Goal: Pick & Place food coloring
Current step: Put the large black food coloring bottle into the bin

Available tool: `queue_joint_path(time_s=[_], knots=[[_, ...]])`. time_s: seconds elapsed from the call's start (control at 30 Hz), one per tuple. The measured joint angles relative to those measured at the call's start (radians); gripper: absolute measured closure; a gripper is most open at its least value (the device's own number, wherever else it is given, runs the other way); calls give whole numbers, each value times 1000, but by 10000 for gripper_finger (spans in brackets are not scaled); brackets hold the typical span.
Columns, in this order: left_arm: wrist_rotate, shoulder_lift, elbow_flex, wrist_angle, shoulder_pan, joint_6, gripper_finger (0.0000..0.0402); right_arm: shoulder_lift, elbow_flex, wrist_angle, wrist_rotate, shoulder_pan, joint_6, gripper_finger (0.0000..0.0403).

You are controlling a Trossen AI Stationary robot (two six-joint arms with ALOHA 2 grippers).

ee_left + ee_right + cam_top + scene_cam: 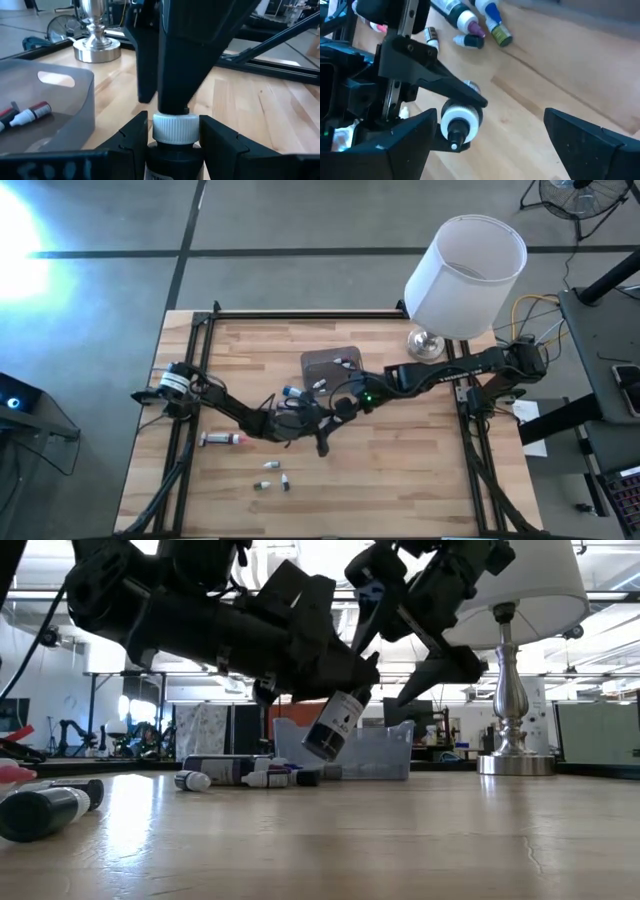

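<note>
A small food coloring bottle (335, 725) with a dark labelled body and a ribbed white cap (462, 116) hangs over the middle of the table. My left gripper (302, 420) is shut on it. My right gripper (490, 120) stands wide open just above it, slanting down. One of its fingers (185, 55) is right over the cap; I cannot tell whether it touches. More food coloring bottles (470, 22) lie on the wood beside the grey tub (330, 363). My left gripper pinches the bottle's top end, at the white cap (175, 127), between its two fingers (132, 137). The fingers come in nearly level from the table's left. The bottle hangs below them, tilted, its dark body (330, 735) clear of the table.
The tub (50, 100) holds a few tubes (30, 111). A pink-capped tube (222, 440) and three tiny bottles (272, 478) lie toward the near left. A lamp (460, 270) stands at the far right corner.
</note>
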Motion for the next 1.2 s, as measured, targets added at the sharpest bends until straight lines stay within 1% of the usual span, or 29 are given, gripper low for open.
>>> queue_joint_path(time_s=[0.2, 0.5, 0.63, 0.87, 0.97, 1.2], knots=[[-16, 0, 10, -3, 10, 28, 276, 0, 0, 2, -53, 2, 50, 82], [-1, 0, 24, -36, 23, 33, 276, 0, 0, 74, -49, 3, 84, 152], [8, 0, 27, -39, 24, 33, 276, 0, 0, 68, -51, 2, 86, 181], [7, 0, 27, -40, 31, 35, 275, 0, 0, 46, -53, 2, 95, 217], [7, 0, 27, -39, 33, 38, 275, 0, 0, 42, -54, 3, 87, 226], [8, 0, 27, -32, 33, 38, 275, 0, 0, 42, -50, -1, 80, 225]])
